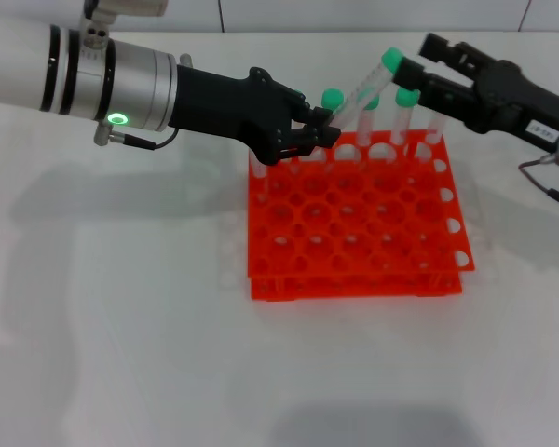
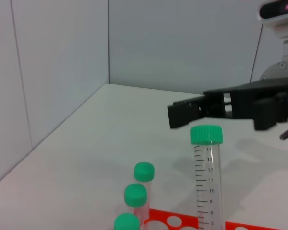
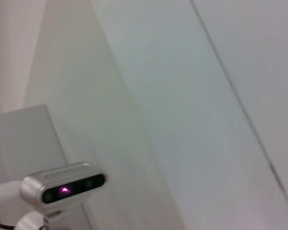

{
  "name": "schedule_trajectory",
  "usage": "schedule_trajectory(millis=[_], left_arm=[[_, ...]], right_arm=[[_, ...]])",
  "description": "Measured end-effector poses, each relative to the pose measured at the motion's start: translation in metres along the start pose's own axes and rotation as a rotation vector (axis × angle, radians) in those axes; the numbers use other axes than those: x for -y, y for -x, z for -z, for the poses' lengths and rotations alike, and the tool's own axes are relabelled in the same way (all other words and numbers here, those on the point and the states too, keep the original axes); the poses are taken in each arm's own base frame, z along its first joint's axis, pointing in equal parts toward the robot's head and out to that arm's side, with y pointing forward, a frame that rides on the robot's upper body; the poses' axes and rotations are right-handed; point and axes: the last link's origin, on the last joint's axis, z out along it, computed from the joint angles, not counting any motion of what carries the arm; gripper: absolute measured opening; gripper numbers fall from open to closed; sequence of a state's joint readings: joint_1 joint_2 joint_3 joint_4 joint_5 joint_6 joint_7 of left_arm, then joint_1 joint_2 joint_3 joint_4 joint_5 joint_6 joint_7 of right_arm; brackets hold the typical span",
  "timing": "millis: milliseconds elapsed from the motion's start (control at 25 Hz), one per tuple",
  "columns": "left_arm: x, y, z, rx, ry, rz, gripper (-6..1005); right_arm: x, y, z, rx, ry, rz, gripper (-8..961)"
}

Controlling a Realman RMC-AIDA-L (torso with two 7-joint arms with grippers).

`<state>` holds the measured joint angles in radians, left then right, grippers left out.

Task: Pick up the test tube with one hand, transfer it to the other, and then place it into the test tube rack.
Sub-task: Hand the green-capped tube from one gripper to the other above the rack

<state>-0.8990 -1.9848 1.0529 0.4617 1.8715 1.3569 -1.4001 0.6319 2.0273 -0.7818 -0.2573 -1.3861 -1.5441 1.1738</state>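
Note:
My left gripper (image 1: 326, 130) is shut on the lower part of a clear test tube (image 1: 363, 93) and holds it tilted above the back edge of the orange-red rack (image 1: 354, 233). The tube's green cap (image 1: 391, 60) points up and to the right. In the left wrist view the tube (image 2: 206, 182) stands in the foreground. My right gripper (image 1: 412, 73) is open, with its fingertips right beside the cap; it also shows behind the cap in the left wrist view (image 2: 187, 115). I cannot tell whether it touches the cap.
Other green-capped tubes (image 1: 333, 96) (image 1: 371, 101) (image 1: 407, 96) stand in the rack's back row; three of their caps (image 2: 135, 194) show in the left wrist view. The right wrist view shows only walls and my left wrist camera (image 3: 62, 189). White table surrounds the rack.

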Motion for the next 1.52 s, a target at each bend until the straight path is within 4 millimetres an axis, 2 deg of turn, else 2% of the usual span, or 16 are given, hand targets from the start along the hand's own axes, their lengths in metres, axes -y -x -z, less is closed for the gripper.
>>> schedule_trajectory(millis=[320,1000,1200,1520], left_arm=[[-0.002,-0.001,-0.004,-0.004,0.007,-0.008,188],[-0.004,0.0,-0.005,-0.005,0.009,-0.012,189],[-0.004,0.0,-0.005,-0.004,0.01,-0.016,189],[-0.004,0.0,-0.005,-0.005,0.008,-0.02,189]], right_arm=[[-0.008,-0.005,-0.018,-0.011,0.052,-0.006,838],[-0.008,-0.007,-0.018,0.0,0.043,-0.007,839],[-0.007,-0.007,-0.018,0.005,0.033,-0.007,719],[-0.005,-0.007,-0.021,-0.007,0.03,-0.002,395]])
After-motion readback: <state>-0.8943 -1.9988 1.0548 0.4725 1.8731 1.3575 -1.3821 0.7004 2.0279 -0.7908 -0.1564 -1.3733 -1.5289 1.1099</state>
